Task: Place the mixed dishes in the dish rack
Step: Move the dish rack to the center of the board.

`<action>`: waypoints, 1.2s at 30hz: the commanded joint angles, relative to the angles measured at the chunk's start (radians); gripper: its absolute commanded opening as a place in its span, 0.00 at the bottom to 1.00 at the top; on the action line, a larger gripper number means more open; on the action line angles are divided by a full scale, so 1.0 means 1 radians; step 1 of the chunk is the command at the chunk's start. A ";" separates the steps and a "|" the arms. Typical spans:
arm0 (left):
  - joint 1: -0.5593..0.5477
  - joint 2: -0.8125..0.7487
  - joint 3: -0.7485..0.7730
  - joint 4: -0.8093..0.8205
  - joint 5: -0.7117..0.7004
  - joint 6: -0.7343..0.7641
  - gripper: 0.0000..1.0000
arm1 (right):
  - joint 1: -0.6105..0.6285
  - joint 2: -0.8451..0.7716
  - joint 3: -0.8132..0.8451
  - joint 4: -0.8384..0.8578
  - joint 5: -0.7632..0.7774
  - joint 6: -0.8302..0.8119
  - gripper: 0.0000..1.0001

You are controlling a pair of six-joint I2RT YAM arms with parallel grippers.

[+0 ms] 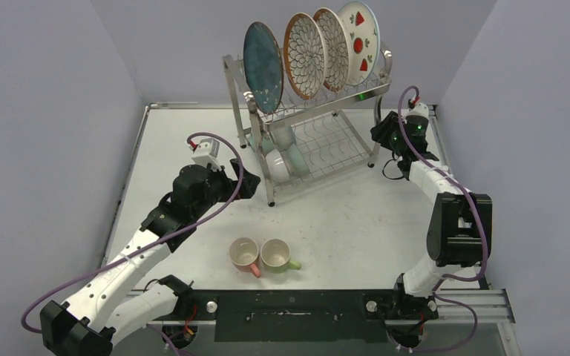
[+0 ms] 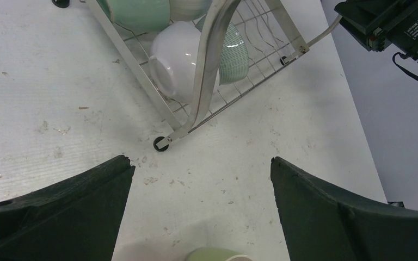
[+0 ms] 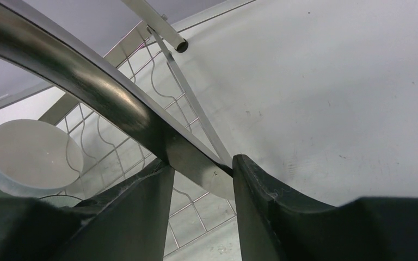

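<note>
The dish rack [image 1: 308, 137] stands at the back of the table with several plates upright in its top tier, among them a dark teal one [image 1: 262, 67] and a strawberry one [image 1: 358, 43]. White and mint bowls [image 1: 278, 159] lie in the lower tier. A pink mug [image 1: 244, 254] and a green mug [image 1: 276, 254] lie side by side near the front. My right gripper [image 3: 201, 161] is shut on the rack's steel tube [image 3: 87, 81] at its right end. My left gripper [image 2: 201, 163] hangs open above bare table by the rack's front foot [image 2: 160, 143].
A white bowl [image 2: 177, 68] and a mint bowl [image 2: 234, 51] show behind the rack's leg in the left wrist view, and the green mug's rim [image 2: 217, 254] sits below the fingers. Grey walls close in both sides.
</note>
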 commanded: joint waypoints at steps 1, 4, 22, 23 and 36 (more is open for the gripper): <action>0.004 -0.022 -0.001 0.002 -0.004 -0.006 0.97 | 0.007 -0.013 -0.014 0.066 -0.004 0.018 0.31; 0.004 -0.032 -0.001 -0.010 -0.006 -0.005 0.97 | 0.015 -0.008 -0.010 0.061 0.000 0.018 0.30; 0.009 -0.085 0.007 -0.088 -0.042 0.046 0.97 | 0.226 -0.247 -0.237 0.034 0.149 -0.034 0.00; 0.008 -0.086 0.010 -0.093 -0.045 0.051 0.97 | 0.239 -0.260 -0.255 0.038 0.153 -0.029 0.00; 0.016 -0.028 0.033 -0.229 -0.329 0.053 0.97 | 0.494 -0.444 -0.483 0.074 0.333 0.039 0.00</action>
